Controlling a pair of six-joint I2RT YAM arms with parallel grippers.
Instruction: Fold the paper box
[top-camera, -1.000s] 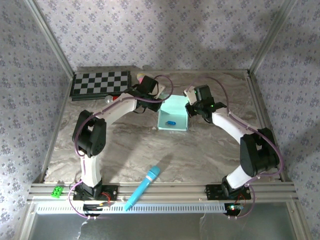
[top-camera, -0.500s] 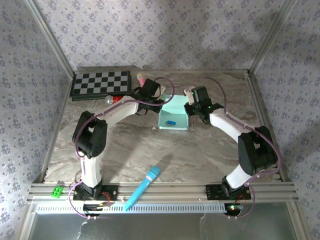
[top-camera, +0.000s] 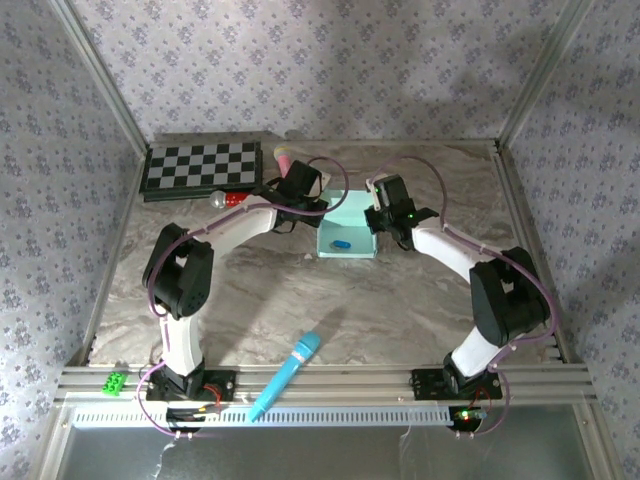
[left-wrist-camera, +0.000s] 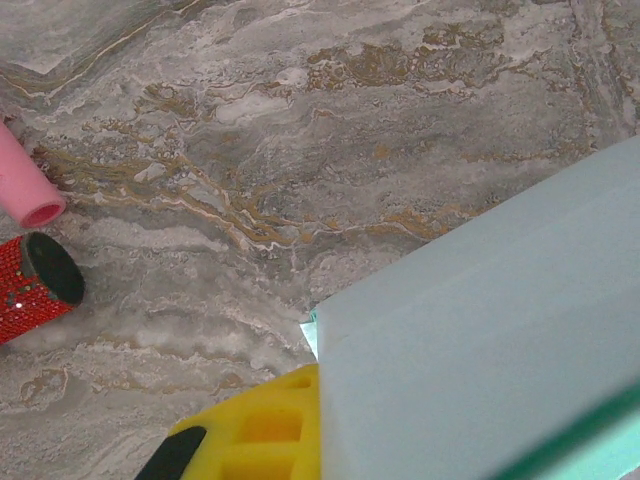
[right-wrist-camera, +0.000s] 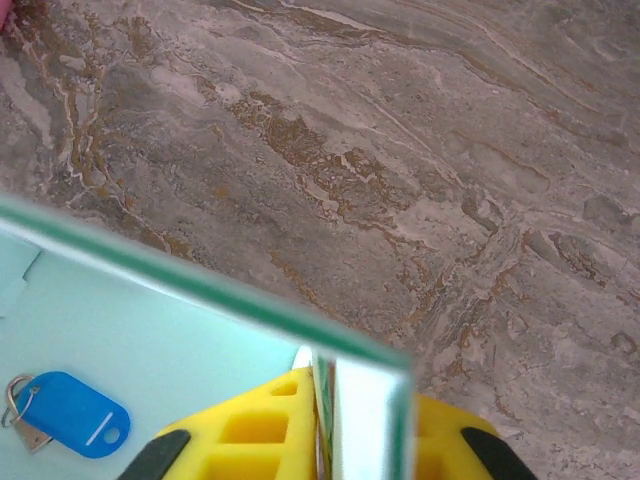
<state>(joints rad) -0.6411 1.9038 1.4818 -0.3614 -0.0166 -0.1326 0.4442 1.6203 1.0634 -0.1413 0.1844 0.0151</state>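
1. While the right arm has drawn inward over the last second, the mic (top-camera: 290, 372) lies unmoved, well nearer than the box (top-camera: 347, 238) and toward the arm bases.
2. Mid-table, the box sits between the two wrists with its top open. A blue key tag (top-camera: 342, 244) lies on its floor.
3. At the box's far right corner, the right gripper (right-wrist-camera: 360, 400) pinches an upright wall, with a yellow finger on each face of the card. It has slid left, closer over the box.
4. At the box's far left corner, the left gripper (left-wrist-camera: 300, 410) is pressed together on the card. One yellow finger shows against it and the partner is hidden behind.
5. From above, the box's far end looks shorter than a second ago. I judge that the far walls are being squeezed upright, so the fold is partway and the closing flap is not yet down.
6. Beyond the box's left corner, the red mic (top-camera: 228, 198) and chessboard (top-camera: 203, 165) lie as before.
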